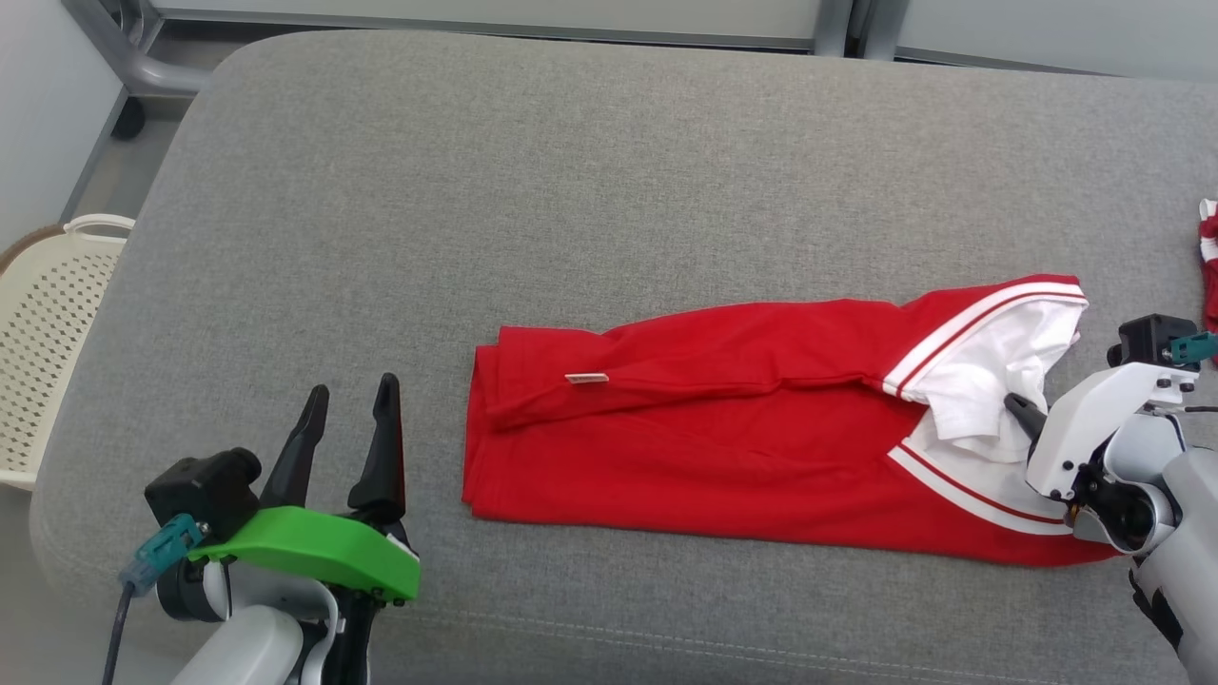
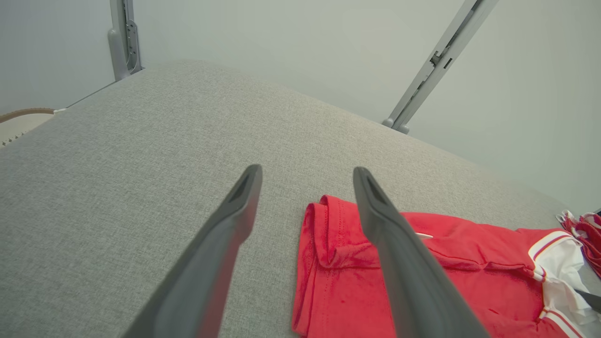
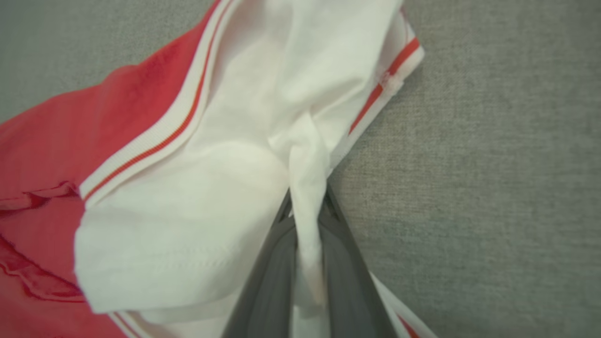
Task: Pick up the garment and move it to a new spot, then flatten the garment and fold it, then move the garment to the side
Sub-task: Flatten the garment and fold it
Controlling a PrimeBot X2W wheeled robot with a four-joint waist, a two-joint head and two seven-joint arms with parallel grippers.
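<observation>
The garment [image 1: 723, 428] is red with a white sleeve and white-red trim, lying folded lengthwise across the grey cushion. My right gripper [image 1: 1016, 409] is at its right end, shut on a pinch of the white sleeve fabric [image 3: 305, 197], which bunches up between the two fingers in the right wrist view. My left gripper [image 1: 350, 419] hovers open just left of the garment's left edge, holding nothing. In the left wrist view the red hem [image 2: 328, 244] lies under and beside the right-hand finger [image 2: 375, 211].
The grey cushion [image 1: 476, 190] spreads wide behind and left of the garment. A cream perforated basket [image 1: 48, 323] stands off its left edge. Another red-and-white cloth [image 1: 1208, 266] lies at the far right edge. Metal frame legs [image 2: 436, 61] stand behind.
</observation>
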